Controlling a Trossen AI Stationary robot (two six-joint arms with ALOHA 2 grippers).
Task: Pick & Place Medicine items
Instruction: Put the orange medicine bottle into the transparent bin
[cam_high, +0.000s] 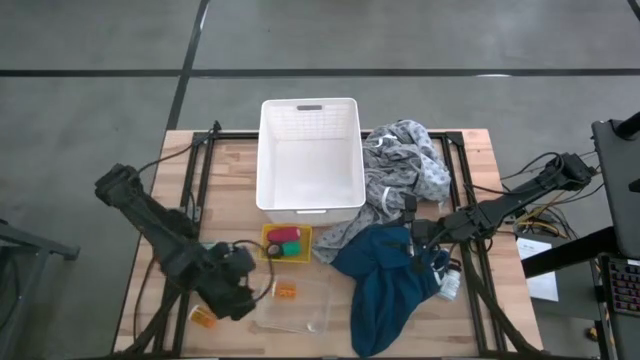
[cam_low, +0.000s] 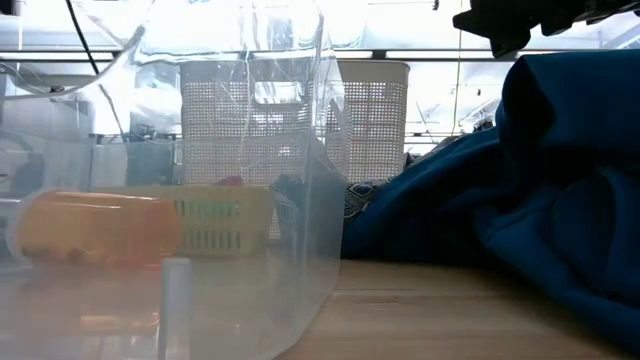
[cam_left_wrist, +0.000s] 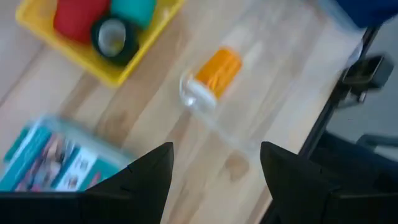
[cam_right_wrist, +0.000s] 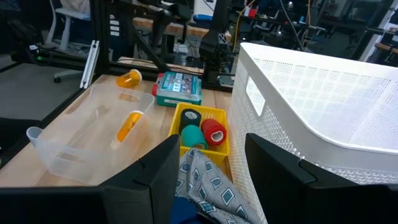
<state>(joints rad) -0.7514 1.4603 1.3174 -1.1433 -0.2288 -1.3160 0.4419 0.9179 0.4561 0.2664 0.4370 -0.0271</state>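
One orange pill bottle (cam_high: 285, 290) (cam_left_wrist: 214, 71) (cam_right_wrist: 129, 126) lies on its side inside a clear plastic container (cam_high: 295, 305) (cam_low: 250, 150). A second orange bottle (cam_high: 203, 318) (cam_right_wrist: 129, 78) lies on the table by the near left corner. A red roll (cam_left_wrist: 78, 15) (cam_right_wrist: 214, 132), a black roll (cam_left_wrist: 112, 37) and a teal roll (cam_left_wrist: 134, 9) sit in a yellow tray (cam_high: 285, 243). A white bottle (cam_high: 450, 283) lies right of the teal-blue cloth (cam_high: 390, 280). My left gripper (cam_high: 240, 285) (cam_left_wrist: 214, 174) is open, above the table just left of the container. My right gripper (cam_high: 413, 240) (cam_right_wrist: 211, 168) is open over the cloths.
A white lattice basket (cam_high: 310, 150) (cam_right_wrist: 323, 93) stands at the far middle. A grey patterned cloth (cam_high: 405, 165) (cam_right_wrist: 211, 186) lies bunched to its right and the teal-blue cloth (cam_low: 520, 200) spreads toward the near edge. A teal printed box (cam_left_wrist: 50, 155) (cam_right_wrist: 179, 87) lies under my left arm.
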